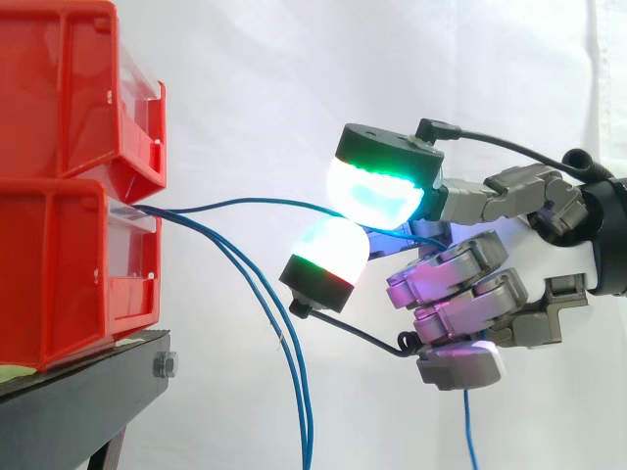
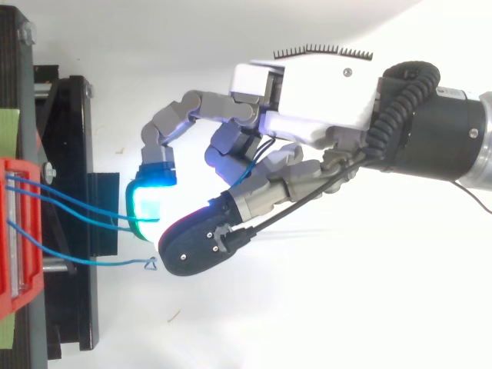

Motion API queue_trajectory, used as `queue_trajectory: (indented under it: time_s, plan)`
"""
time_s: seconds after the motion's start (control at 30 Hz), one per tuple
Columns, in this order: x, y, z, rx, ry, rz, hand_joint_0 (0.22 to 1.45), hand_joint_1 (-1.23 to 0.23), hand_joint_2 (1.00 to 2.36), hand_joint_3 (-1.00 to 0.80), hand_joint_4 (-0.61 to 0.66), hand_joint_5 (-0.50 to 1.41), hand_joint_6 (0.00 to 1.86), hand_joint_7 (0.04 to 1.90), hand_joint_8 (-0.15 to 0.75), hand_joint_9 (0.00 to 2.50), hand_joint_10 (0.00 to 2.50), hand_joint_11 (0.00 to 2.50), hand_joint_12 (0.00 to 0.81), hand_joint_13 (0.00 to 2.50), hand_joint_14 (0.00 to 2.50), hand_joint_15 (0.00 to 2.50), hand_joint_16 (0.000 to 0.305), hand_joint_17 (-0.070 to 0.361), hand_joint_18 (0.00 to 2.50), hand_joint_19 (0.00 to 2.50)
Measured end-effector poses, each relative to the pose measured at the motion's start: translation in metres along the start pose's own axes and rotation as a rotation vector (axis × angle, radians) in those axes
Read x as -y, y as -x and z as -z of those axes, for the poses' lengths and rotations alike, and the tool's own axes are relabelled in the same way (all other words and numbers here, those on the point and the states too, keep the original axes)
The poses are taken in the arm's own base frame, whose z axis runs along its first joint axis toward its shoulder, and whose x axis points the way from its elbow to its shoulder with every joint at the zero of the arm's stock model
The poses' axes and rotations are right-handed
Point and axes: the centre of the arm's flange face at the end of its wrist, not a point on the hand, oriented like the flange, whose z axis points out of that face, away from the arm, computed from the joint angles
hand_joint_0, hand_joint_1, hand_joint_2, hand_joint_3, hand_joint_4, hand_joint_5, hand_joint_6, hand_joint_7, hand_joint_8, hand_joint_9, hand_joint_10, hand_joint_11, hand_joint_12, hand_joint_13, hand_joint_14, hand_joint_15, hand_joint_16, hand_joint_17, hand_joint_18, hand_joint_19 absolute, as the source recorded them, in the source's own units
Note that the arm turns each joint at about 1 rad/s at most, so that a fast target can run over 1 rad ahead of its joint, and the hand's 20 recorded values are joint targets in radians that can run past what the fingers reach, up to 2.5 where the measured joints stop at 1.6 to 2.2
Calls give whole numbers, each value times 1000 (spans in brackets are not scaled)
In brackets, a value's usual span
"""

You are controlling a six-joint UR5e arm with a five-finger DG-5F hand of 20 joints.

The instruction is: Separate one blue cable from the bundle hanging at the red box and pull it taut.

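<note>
Fingertips (image 1: pixel 377 191) first: two glowing pads are pressed together, one above, one below, and they pinch a single blue cable (image 1: pixel 245 202) between them. The other fingers are folded back toward the palm.

On my side camera the hand (image 1: pixel 470 284) sits at 3 o'clock and the stacked red bins (image 1: pixel 69 98) at 9 o'clock, on the black stand (image 1: pixel 88 377). The pinched cable leaves the front lip of the lower bin (image 1: pixel 69 284) and runs toward 3 o'clock with a gentle upward bow, so I judge it not quite taut. A blue tail (image 1: pixel 468 421) hangs at 6 o'clock under the hand; I take it for the free end. Two loose strands (image 1: pixel 304 421) sag from the same lip down toward 6 o'clock, apart from the pads. Separation looks done to me, and the tightening is what's left.

Now the worries. From above, two blue lines run in toward the pinch from 9 o'clock, and I cannot tell whether the second passes beneath it or is caught. If it's caught, a pull drags both. Rounded pads on a thin cable may also let it slide out if I draw toward 3 o'clock too briskly. And if I pull too hard, the bin could shift on the stand.
</note>
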Motion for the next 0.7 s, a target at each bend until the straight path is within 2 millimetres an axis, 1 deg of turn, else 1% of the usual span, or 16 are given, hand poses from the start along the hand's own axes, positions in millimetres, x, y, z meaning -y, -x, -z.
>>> queue_trajectory:
  time_s: [0.27, 0.43, 0.7]
  plan:
    - [1, 0, 1, -4, -11, 6, 752, -832, 1009, -384, -146, -200, 887, 1088, 264, 990, 1820, 1345, 321, 1129, 1900, 1488, 34, 77, 1286, 1285]
    - [2, 0, 3, -7, -23, 12, 757, -838, 1008, -387, -167, -199, 887, 1103, 262, 978, 1833, 1343, 320, 1116, 1929, 1464, 35, 78, 1283, 1286]
    - [2, 1, 3, -5, -26, 20, 752, -836, 1011, -364, -165, -200, 889, 1100, 261, 970, 1850, 1344, 319, 1102, 1950, 1463, 34, 77, 1273, 1286]
